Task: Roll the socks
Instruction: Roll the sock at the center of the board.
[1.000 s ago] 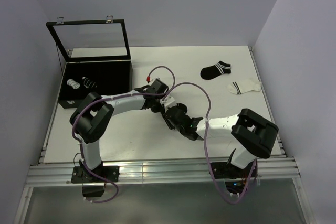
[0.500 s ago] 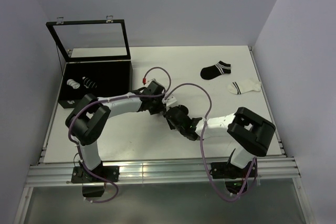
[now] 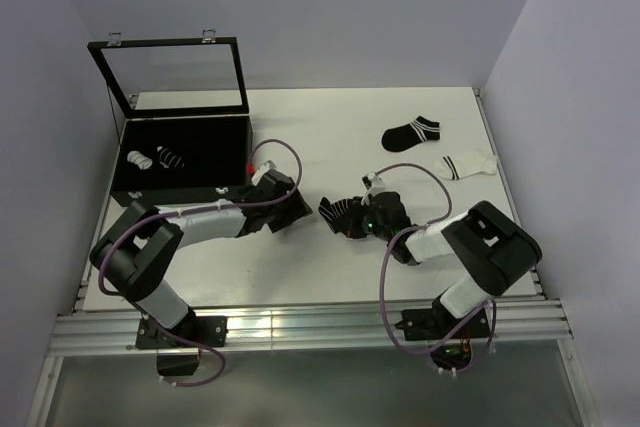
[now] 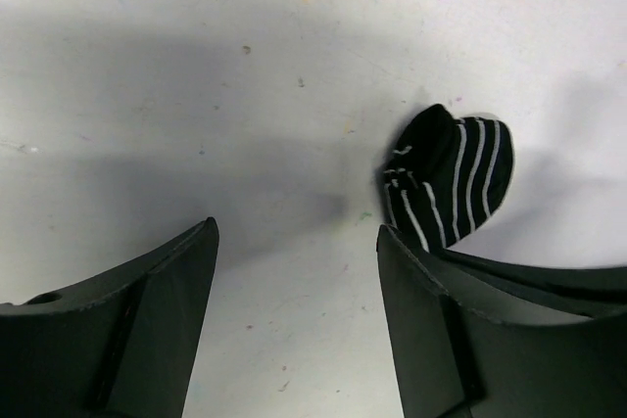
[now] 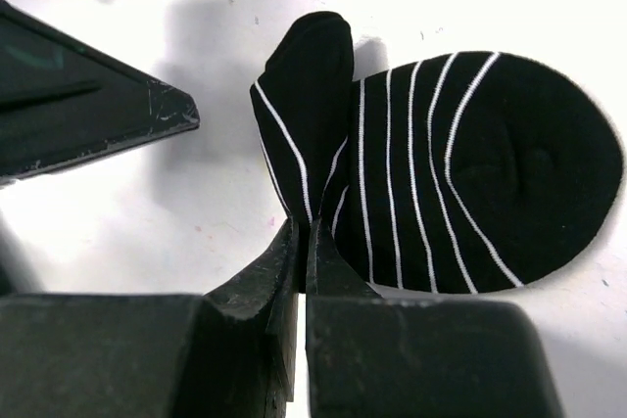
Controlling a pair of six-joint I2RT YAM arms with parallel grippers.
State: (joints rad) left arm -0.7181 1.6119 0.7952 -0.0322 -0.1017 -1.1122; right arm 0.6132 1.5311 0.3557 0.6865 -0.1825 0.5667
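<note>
Right of the black case (image 3: 180,190), the right gripper (image 5: 302,242) is clamped on a half-rolled black striped sock (image 5: 441,173). The left gripper (image 4: 296,232) hangs beside it, jaws apart. Next, I reckon, the left must take hold and roll.

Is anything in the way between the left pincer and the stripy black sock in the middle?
No, nothing visible. Only bare table lies between the open left pincer and the black striped sock. The right pincer is shut on the sock's edge.

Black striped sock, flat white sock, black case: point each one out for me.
black striped sock (image 5: 470,163), right wrist view, rounded striped body
flat white sock (image 3: 463,165), top external view, midfoot
black case (image 3: 180,195), top external view, front wall
</note>
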